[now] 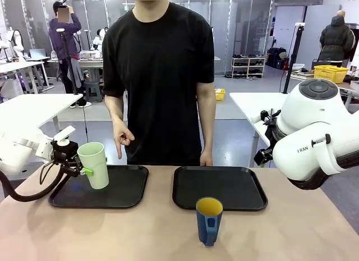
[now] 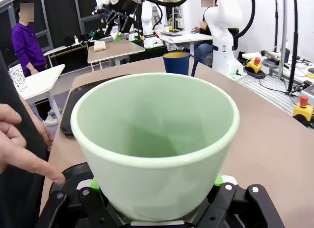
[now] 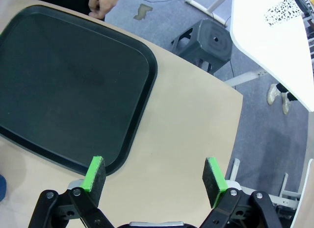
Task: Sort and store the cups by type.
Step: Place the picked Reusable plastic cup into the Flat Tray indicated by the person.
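Green-padded, your left end effector (image 1: 83, 171) is clamped on the pale green tumbler (image 1: 94, 165), upright over the left tray (image 1: 128, 189); lower it straight, release only once seated. Right end effector (image 3: 156, 178) hangs jaws apart over the bench (image 3: 186, 120); blue mug (image 1: 209, 220) waits on bench before the right tray (image 1: 247, 193).

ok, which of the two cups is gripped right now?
The pale green tumbler, held by the left gripper at the left tray. The blue mug stands free on the table, in front of the right tray.
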`<state>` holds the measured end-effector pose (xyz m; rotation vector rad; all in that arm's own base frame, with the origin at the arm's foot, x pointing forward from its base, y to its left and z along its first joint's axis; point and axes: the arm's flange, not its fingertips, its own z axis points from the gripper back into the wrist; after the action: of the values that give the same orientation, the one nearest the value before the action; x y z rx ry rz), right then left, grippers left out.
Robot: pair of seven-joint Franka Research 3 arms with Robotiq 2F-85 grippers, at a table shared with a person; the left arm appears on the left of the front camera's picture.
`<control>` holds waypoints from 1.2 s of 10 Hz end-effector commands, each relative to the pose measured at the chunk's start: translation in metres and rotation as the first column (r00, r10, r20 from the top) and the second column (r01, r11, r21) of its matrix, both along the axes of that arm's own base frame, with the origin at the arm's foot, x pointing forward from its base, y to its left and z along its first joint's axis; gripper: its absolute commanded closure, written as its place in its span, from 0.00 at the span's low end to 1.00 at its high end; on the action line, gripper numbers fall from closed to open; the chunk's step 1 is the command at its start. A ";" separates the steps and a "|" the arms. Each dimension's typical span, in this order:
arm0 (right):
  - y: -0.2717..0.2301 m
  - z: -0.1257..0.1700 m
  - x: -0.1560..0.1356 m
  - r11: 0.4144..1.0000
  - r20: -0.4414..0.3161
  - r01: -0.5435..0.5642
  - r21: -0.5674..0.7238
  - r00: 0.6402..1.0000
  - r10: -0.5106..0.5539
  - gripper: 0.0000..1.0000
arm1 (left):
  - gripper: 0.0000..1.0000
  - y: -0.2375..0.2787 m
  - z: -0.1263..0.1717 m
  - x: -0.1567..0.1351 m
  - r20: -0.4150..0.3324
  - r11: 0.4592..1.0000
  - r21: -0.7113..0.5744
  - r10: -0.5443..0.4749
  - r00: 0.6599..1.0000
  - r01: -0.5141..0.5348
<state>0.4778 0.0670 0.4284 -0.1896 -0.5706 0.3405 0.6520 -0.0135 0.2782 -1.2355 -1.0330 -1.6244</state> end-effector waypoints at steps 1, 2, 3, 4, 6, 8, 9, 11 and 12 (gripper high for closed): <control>0.000 -0.001 0.002 1.000 0.002 -0.006 -0.014 1.000 0.006 0.00 | 0.13 -0.003 0.000 0.017 -0.022 1.000 0.003 -0.028 0.999 0.028; 0.000 -0.001 0.002 1.000 0.002 -0.006 -0.014 1.000 0.006 0.00 | 0.13 -0.003 -0.005 0.021 -0.026 1.000 0.003 -0.029 0.999 0.029; 0.000 -0.001 0.002 1.000 0.002 -0.006 -0.014 1.000 0.006 0.00 | 0.13 -0.002 -0.007 0.022 -0.024 1.000 0.005 -0.026 0.999 0.026; 0.000 -0.001 0.002 1.000 0.002 -0.006 -0.014 1.000 0.006 0.00 | 0.13 0.000 -0.011 0.023 -0.022 1.000 0.006 -0.022 1.000 0.022; 0.000 -0.001 0.002 1.000 0.002 -0.006 -0.014 1.000 0.006 0.00 | 0.13 0.001 -0.017 0.024 -0.037 1.000 0.018 -0.018 0.999 0.018; 0.000 -0.001 0.002 1.000 0.002 -0.006 -0.014 1.000 0.006 0.00 | 0.13 0.004 -0.022 0.026 -0.053 0.999 0.033 -0.020 0.998 0.022; 0.000 -0.001 0.002 1.000 0.002 -0.006 -0.014 1.000 0.006 0.00 | 0.13 0.005 -0.024 0.027 -0.060 0.999 0.034 -0.015 0.998 0.017; 0.000 -0.001 0.002 1.000 0.002 -0.006 -0.014 1.000 0.006 0.00 | 0.13 0.006 -0.029 0.029 -0.071 0.999 0.034 -0.017 0.997 0.019; 0.000 -0.001 0.002 1.000 0.002 -0.006 -0.014 1.000 0.006 0.00 | 0.09 0.007 -0.030 0.030 -0.078 0.999 0.036 -0.017 0.997 0.019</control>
<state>0.4778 0.0670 0.4284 -0.1896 -0.5706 0.3406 0.6706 -0.0063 0.2489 -1.2527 -0.9642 -1.6044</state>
